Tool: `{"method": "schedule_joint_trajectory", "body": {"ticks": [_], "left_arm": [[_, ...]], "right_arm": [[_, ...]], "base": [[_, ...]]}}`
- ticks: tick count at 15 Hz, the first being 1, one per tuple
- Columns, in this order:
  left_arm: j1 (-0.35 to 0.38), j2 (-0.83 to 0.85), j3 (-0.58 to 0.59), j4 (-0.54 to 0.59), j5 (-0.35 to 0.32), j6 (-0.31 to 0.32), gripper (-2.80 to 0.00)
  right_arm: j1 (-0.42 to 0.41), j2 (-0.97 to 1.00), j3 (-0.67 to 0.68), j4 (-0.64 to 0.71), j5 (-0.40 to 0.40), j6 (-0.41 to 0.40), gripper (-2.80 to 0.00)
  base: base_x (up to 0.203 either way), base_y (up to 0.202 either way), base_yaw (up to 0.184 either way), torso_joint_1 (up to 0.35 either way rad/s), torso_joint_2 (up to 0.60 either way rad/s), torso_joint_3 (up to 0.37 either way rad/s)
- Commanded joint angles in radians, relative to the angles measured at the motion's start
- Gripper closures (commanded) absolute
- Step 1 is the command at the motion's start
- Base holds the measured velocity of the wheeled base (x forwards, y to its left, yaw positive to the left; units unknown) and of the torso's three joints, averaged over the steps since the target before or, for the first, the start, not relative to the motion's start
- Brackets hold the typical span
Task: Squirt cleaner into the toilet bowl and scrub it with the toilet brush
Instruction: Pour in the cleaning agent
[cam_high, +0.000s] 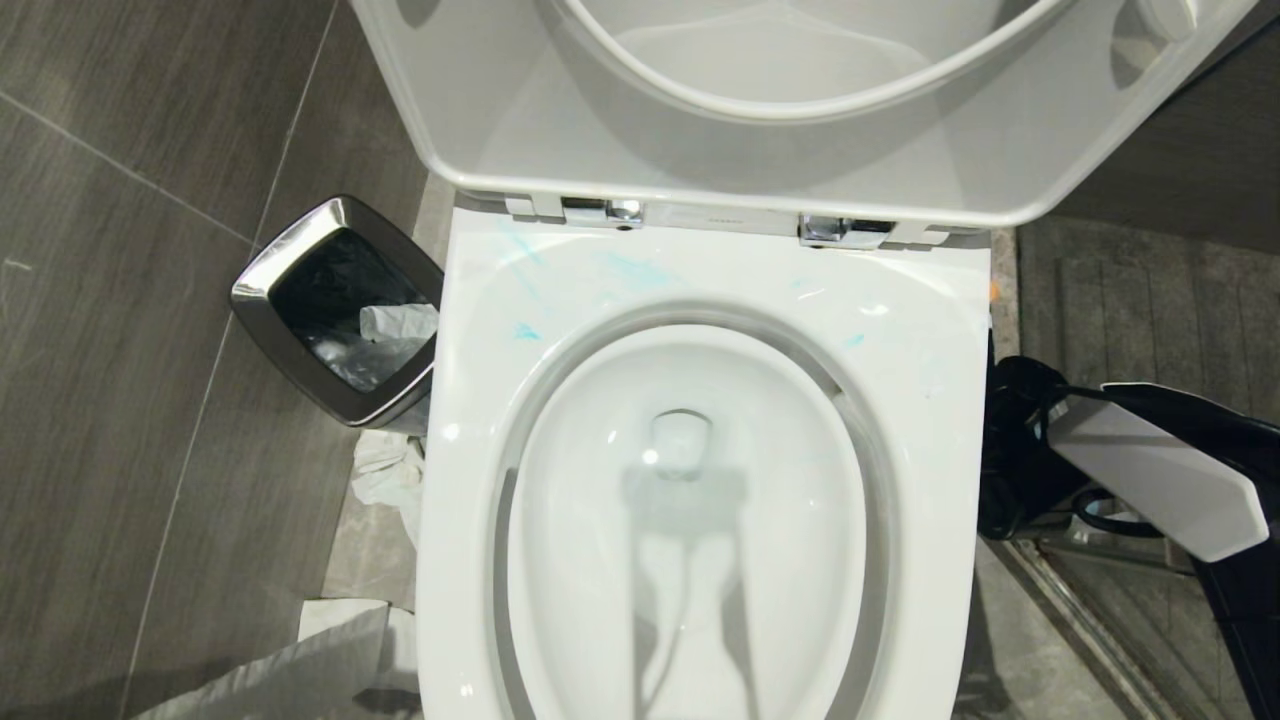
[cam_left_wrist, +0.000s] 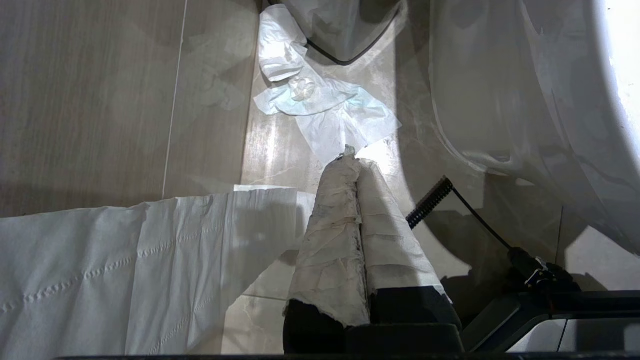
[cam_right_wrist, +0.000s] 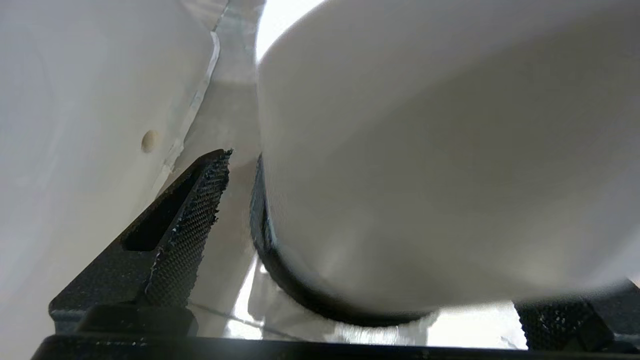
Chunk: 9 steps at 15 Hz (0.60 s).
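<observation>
My right arm reaches low beside the toilet bowl, right gripper spread wide around a white cylinder. My left gripper, paper-wrapped, points mostly sideways, closed.

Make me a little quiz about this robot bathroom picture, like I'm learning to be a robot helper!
1. True or false: the toilet's lid is shut down over the toilet bowl.
2. What colour are the smears on the bowl's flat rim? A red, B blue, C yellow.
3. Fill the gap: in the head view, the shiny-rimmed bin stands on the robot's ____ side of the toilet.

Key: 1 false, the lid stands raised; 2 B; 3 left.
</observation>
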Motion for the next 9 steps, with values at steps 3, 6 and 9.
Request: {"method": "schedule_joint_trajectory", "body": {"ticks": [3,6,9], "left_arm": [[0.0,0.001,0.002,0.0,0.0,0.001,0.0],[0.0,0.001,0.002,0.0,0.0,0.001,0.0],[0.0,0.001,0.002,0.0,0.0,0.001,0.0]], "right_arm": [[0.0,0.008,-0.024,-0.009,0.001,-0.014,-2.8],[0.0,0.01,-0.047,-0.009,0.001,-0.028,-2.8],[0.0,0.018,-0.059,-0.009,0.001,-0.038,-2.8]], "base": [[0.0,0.0,0.0,0.0,0.0,0.0],[0.0,0.0,0.0,0.0,0.0,0.0],[0.0,0.0,0.0,0.0,0.0,0.0]]}}
